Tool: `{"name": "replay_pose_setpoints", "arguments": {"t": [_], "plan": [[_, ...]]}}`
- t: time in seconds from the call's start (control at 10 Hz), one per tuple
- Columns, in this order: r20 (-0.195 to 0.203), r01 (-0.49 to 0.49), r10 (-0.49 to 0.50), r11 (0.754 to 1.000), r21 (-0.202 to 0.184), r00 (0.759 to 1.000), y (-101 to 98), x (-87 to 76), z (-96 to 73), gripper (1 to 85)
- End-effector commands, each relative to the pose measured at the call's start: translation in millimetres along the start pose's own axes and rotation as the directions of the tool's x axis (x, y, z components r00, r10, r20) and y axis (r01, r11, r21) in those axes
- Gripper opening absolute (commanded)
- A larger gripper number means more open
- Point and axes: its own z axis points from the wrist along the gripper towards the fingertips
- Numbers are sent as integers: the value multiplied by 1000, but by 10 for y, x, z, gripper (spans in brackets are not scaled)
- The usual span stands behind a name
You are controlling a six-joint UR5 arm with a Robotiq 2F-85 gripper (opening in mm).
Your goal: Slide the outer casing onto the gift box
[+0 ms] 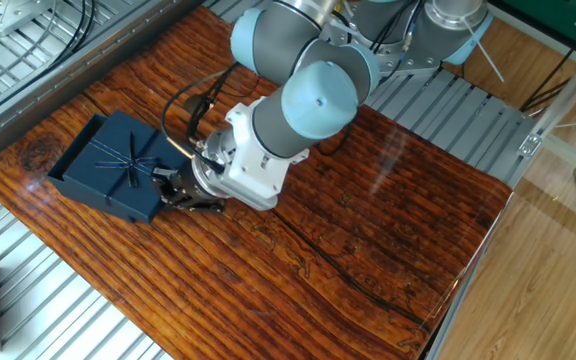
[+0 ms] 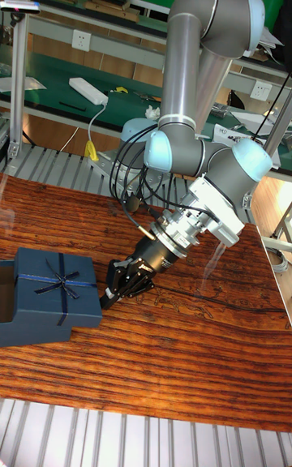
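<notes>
The outer casing (image 1: 118, 163) (image 2: 50, 295), a navy square lid with a thin ribbon cross and a bow on top, sits off-centre on the open gift box on the left of the wooden table (image 1: 368, 230). The gift box (image 1: 68, 160) (image 2: 5, 293) shows at the lid's left end and below the lid along the front. The rest of it is hidden under the lid. My gripper (image 1: 166, 190) (image 2: 109, 290) is low over the table with its dark fingers close together, pressed against the lid's right edge near its front corner. Nothing is held between them.
Ribbed metal rails (image 1: 38, 300) border the table at the front left, close to the lid, and at the back (image 1: 438, 95). A glossy sheet edge (image 1: 468, 270) marks the table's right end. A bench with cables and a white power strip (image 2: 88, 91) stands behind the arm.
</notes>
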Motion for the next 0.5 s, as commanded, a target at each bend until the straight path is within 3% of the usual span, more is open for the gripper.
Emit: {"name": "replay_pose_setpoints", "arguments": {"t": [0.0,0.1,0.4], "plan": [[-2,-7,7,1000,-27,1000,-5,28,13,10],[-8,-5,5,1000,-25,1000,-15,43,8,10],[-19,57,-56,997,48,998,-314,104,-26,10]]}}
